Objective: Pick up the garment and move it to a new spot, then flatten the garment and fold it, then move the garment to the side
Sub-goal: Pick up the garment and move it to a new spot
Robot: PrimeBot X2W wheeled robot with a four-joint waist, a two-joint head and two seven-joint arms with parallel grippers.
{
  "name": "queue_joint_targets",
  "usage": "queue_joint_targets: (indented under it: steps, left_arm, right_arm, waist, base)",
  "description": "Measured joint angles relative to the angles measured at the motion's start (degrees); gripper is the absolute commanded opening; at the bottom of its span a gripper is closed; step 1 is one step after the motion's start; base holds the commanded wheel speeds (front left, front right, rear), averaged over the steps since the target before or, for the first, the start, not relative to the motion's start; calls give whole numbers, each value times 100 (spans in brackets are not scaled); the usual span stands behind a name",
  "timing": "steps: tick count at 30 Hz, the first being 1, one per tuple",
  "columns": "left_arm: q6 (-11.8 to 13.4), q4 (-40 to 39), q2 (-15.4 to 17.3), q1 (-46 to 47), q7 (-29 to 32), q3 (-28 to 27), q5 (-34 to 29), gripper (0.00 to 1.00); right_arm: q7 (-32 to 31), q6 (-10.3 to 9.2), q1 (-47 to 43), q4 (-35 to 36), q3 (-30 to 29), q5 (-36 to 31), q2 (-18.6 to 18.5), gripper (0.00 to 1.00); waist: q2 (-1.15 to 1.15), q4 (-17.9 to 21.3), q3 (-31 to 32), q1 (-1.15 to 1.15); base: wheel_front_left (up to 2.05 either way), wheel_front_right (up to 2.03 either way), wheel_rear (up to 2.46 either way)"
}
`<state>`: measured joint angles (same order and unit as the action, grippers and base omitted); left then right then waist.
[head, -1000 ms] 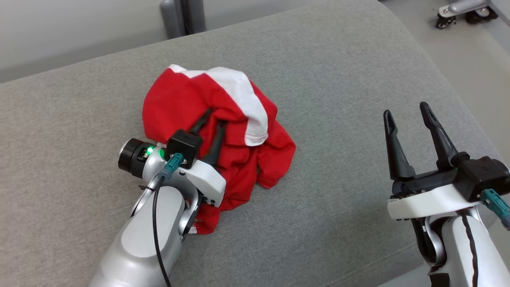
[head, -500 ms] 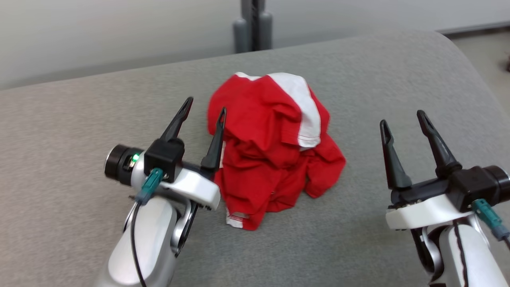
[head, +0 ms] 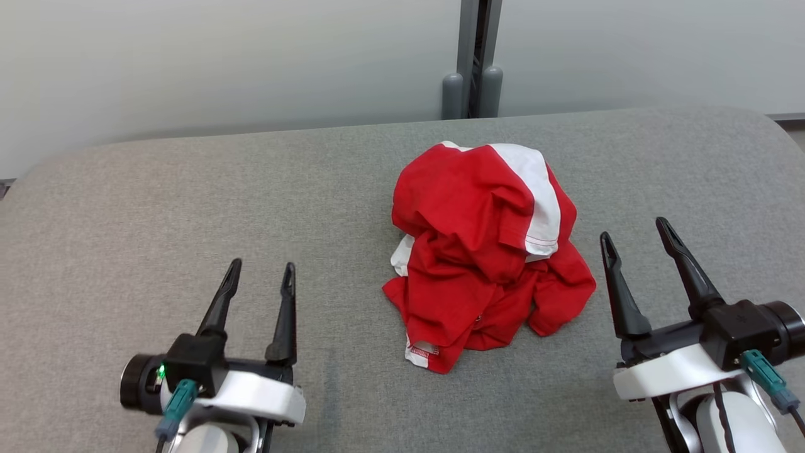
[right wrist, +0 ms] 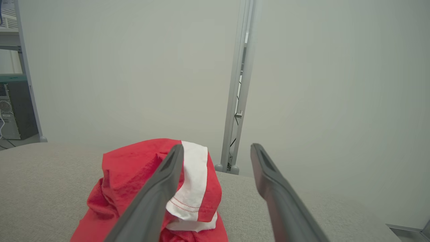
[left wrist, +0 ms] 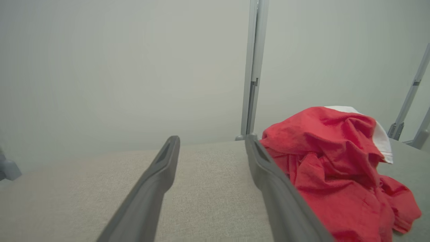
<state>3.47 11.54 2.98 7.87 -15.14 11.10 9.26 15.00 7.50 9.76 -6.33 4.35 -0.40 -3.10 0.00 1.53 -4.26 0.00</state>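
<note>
1. L gripper [head: 262,264]: jaws wide, empty, well above grey cushion [head: 157,207], well apart from the cloth.
2. R gripper [head: 632,229]: jaws wide, empty, just beside the heap's right edge.
3. Garment [head: 484,251]: red/white, crumpled heap, mid-cushion, between both grippers.
4. Step, prob.: flattening about to start. Next: find two outer edges, pinch, pull apart.

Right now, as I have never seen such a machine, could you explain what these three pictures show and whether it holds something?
It is a two-armed robot. One picture comes from a camera on its head, looking down; the other two from cameras on its wrists, looking along the dark fingers. A crumpled red and white garment lies on a grey fabric surface. The left pincer and the right pincer stand open on either side of it, apart from it. Nothing is held.
</note>
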Motion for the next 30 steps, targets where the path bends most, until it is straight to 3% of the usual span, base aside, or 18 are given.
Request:
queue_joint_targets:
  steps: [9,17,30]
  left_arm:
    - [112,-277,-19,-299,1,197,208,100]
    - [-248,-1,-22,138,-1,541,342,100]
    - [-656,1976,30,2197,2,821,-10,100]
  right_arm:
    - [0,0,-105,-37,-18,31,10,100]
    - [0,0,60,-65,99,41,22,100]
    - [0,0,373,-15,471,192,30,100]
  waist:
    - [0,-129,54,0]
    - [0,129,-167,0]
    - [0,1121,-790,0]
  base:
    - [0,0,0]
    - [0,0,0]
    - [0,0,0]
